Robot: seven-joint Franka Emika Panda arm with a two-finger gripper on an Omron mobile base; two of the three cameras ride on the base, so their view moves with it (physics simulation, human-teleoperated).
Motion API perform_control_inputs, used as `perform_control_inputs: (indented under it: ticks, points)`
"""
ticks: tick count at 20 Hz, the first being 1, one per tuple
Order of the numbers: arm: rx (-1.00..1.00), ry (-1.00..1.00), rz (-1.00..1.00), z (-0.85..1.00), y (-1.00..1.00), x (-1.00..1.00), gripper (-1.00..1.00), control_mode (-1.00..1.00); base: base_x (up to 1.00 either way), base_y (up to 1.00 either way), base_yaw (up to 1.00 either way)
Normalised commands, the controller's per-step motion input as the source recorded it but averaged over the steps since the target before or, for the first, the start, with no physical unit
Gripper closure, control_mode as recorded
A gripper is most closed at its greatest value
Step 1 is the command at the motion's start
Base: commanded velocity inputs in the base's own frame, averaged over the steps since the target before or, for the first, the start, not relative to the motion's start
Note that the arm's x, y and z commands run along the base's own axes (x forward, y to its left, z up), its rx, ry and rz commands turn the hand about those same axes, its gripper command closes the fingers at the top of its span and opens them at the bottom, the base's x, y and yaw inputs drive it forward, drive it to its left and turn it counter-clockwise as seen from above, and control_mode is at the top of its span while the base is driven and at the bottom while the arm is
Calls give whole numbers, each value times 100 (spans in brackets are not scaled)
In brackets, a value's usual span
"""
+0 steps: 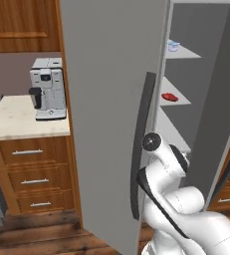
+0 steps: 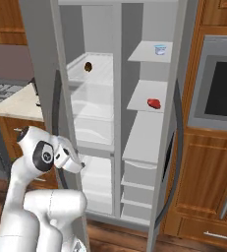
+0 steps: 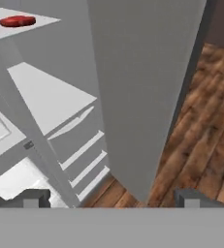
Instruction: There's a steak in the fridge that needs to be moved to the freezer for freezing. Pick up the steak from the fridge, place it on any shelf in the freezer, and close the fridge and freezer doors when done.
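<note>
Both doors (image 2: 41,74) stood open; the fridge (image 2: 93,108) kept its glass shelves, the freezer (image 2: 149,128) its grey ones. The steak (image 2: 154,103) lay on a freezer shelf (image 2: 142,96). The gripper (image 3: 111,198) was spread wide, empty

Steak (image 2: 154,103): on the middle shelf (image 2: 145,96) of the freezer (image 2: 152,128).
Cup (image 2: 159,49): on the shelf above the steak.
Fridge (image 2: 93,113): left of the freezer.
Coffee machine (image 1: 48,88): on the surface (image 1: 17,119), left of the doors (image 1: 106,114).
</note>
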Motion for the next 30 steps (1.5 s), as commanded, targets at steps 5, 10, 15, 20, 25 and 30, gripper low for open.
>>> perform_control_inputs:
  ticks: [5,10,15,20,25,30]
  points:
    - [0,-2,0,0,-44,100,-100,-100,0,0,0]
    - [0,0,-4,0,-21,100,-100,-100,0,0,0]
    - [-2,1,-13,-5,3,100,-100,-100,0,0,0]
    - [-8,6,-25,-8,22,100,-100,-100,0,0,0]
    - [-8,9,-29,0,24,100,-100,-100,0,0,0]
    - [-5,7,-27,0,19,99,-100,-100,0,0,0]
